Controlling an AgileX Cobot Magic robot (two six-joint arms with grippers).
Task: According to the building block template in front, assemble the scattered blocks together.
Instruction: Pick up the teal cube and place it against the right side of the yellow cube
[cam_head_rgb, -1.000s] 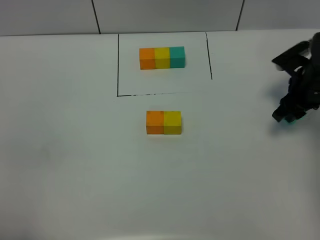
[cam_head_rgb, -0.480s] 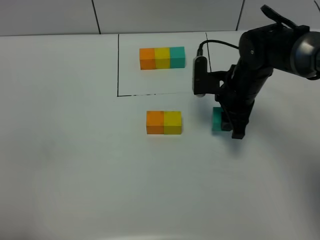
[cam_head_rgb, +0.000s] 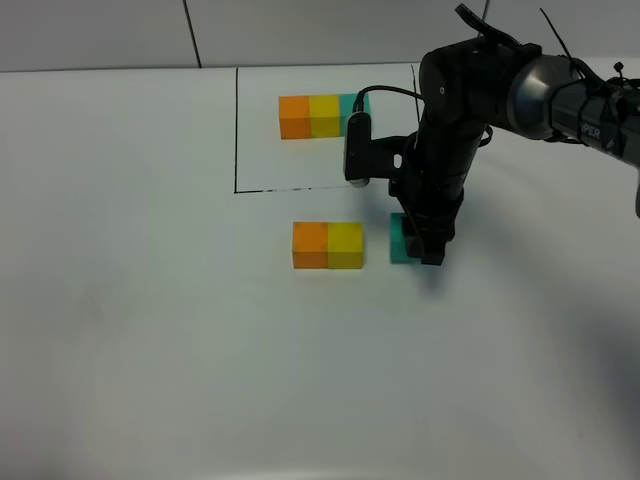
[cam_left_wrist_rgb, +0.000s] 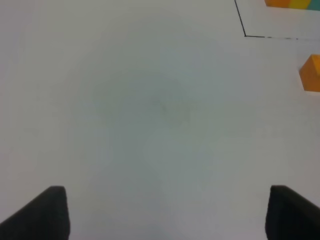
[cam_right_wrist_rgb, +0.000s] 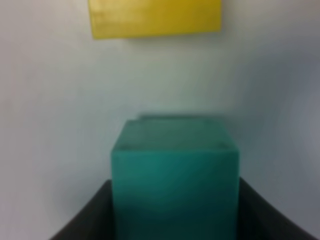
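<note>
Plain white tabletop, grey wall with dark seams behind. At the back, inside the thin black outline: the building block template, orange-yellow-teal in a row, teal end partly hidden behind the arm's cable. In front of the outline: orange cube and yellow cube, already touching side by side, in the template's order.

Just changed: the right gripper. A second ago out at the right edge of the table with something teal between the fingers. Half a second ago carried well inward. Now lowered just right of the yellow cube, pinching the teal cube from both sides.

Seen from the right wrist: teal filling the space between the dark fingers, yellow face straight ahead, a strip of bare table between the two — near, not yet touching. Cannot tell whether resting on the table or held just above it.

As for the left gripper: spread wide over bare table, holding nothing, absent from the high view.

Meaning for the task: two of three pieces joined, the last lined up with the row. Probably only a short slide toward the yellow face left to do, then a release. Worth guarding against — shoving the loose pair out of line with too firm a push.
</note>
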